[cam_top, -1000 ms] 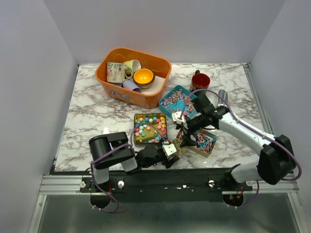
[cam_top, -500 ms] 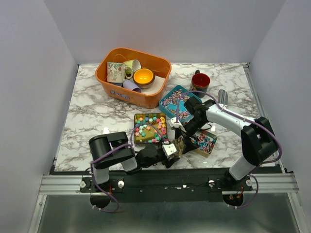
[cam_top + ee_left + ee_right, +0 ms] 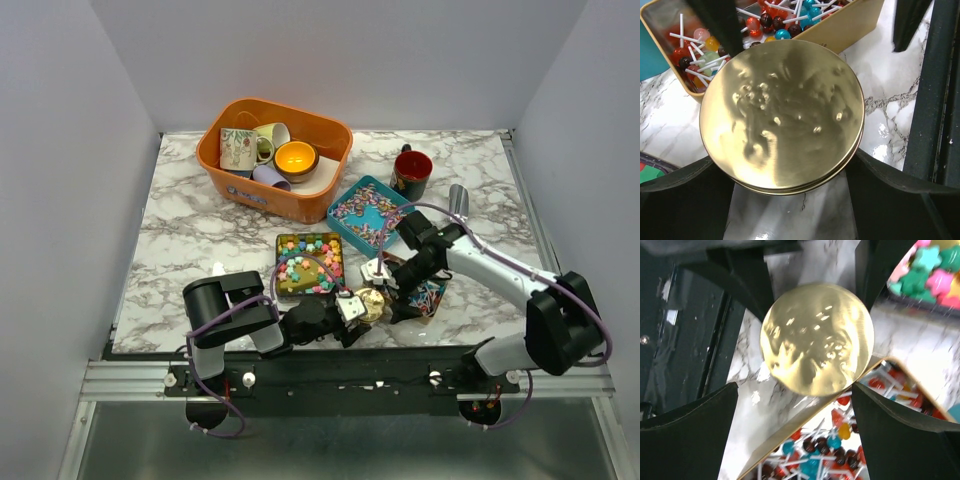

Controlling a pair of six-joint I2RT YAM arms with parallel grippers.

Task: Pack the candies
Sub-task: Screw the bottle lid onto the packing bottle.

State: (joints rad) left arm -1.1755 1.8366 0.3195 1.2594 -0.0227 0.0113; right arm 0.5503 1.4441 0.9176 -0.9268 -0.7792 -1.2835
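**top view and both wrist views of the table [image 3: 200, 230].**

lettering: the print on the flowered mug [image 3: 238, 148] in the orange basket [image 3: 222, 178] and the dark marks on the white block [image 3: 350, 308] at the left wrist were too small to read.

the candies lay in three open containers at mid-table:
- pastel star candies [image 3: 305, 262] in a dark square tin [image 3: 278, 270]
- speckled candies [image 3: 362, 208] in a teal tin [image 3: 345, 191] just behind it
- lollipops [image 3: 428, 292] on white sticks in a gold box [image 3: 860, 22] to the right

the left pincer [image 3: 362, 304] lay low along the near edge. its widely spread fingers [image 3: 680, 200] pinched a round gold disc [image 3: 782, 115] by two opposite edges.

the right pincer [image 3: 388, 292] hung over the disc with its fingers [image 3: 685, 440] spread wide and nothing between them.

in both wrist views the disc overlapped the corner of the gold box and hid some of the lollipops. in the top view the right arm crossed above that box and covered much of it.

a red mug [image 3: 412, 172] and a small metal cylinder [image 3: 458, 198] stood behind the tins, apart from them. the basket also held other cups, one with a glowing orange inside [image 3: 296, 157].
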